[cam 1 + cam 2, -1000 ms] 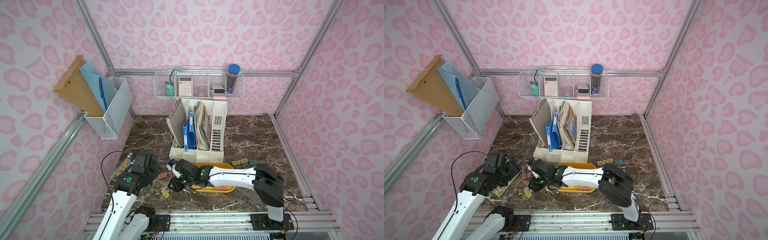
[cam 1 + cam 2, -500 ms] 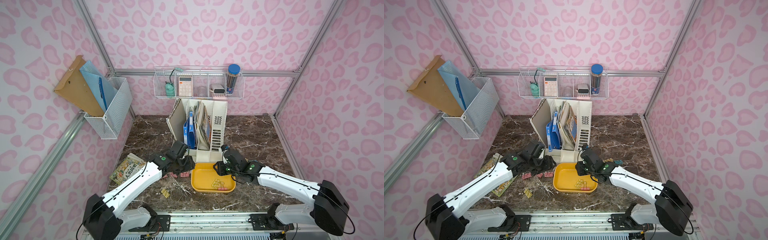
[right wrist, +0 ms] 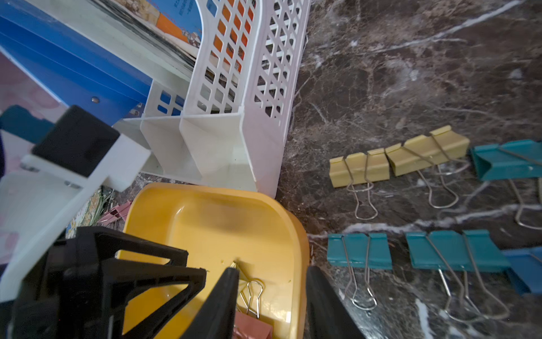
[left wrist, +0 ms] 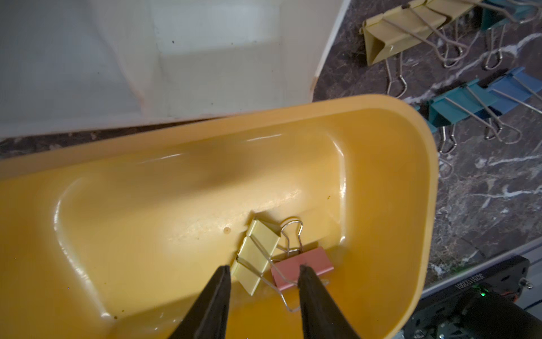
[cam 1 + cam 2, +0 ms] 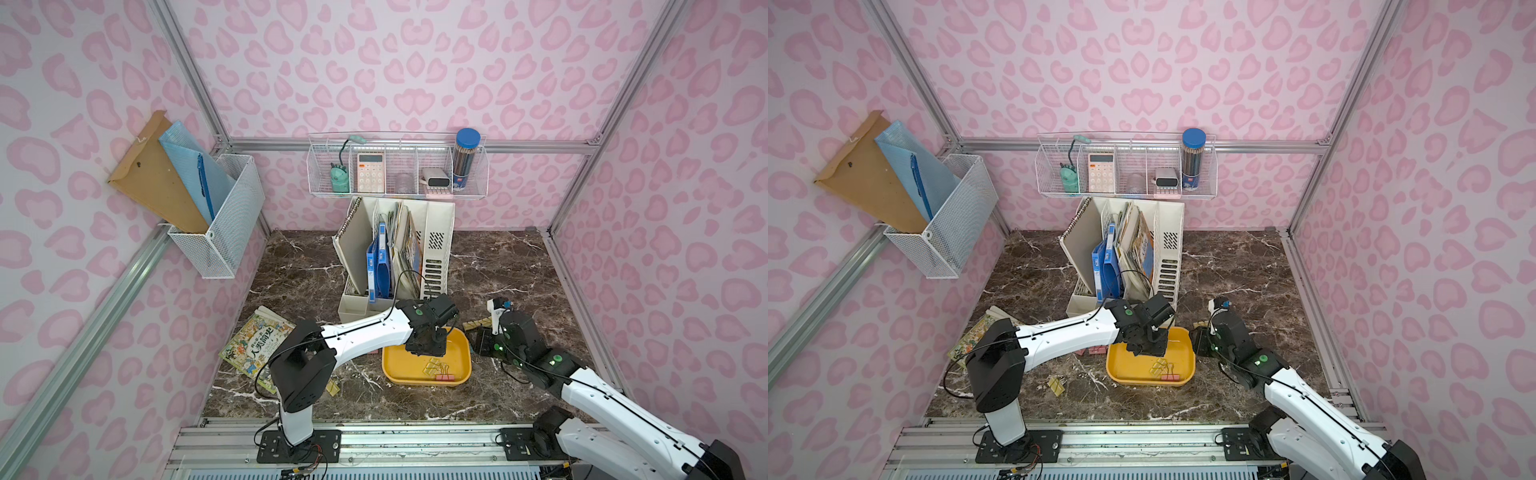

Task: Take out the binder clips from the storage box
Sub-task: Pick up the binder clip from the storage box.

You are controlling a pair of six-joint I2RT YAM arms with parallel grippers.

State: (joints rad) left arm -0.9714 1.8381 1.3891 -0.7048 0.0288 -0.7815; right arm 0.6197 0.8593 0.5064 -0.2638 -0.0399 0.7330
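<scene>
Left gripper (image 4: 264,273) newly over glossy rounded storage box (image 4: 146,205), jaws seemingly empty.

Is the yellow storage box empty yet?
Not empty: a yellow clip and a pink clip lie in one corner of the storage box.

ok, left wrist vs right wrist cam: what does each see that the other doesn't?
Left wrist only: pale yellow binder clip in full, framed by the open left gripper. Right wrist only: blue plastic folder, loose pink clips beyond the tray. Both: yellow-orange plastic tray, pink binder clip inside it, yellow clips and teal clips outside, cream file organiser.
</scene>
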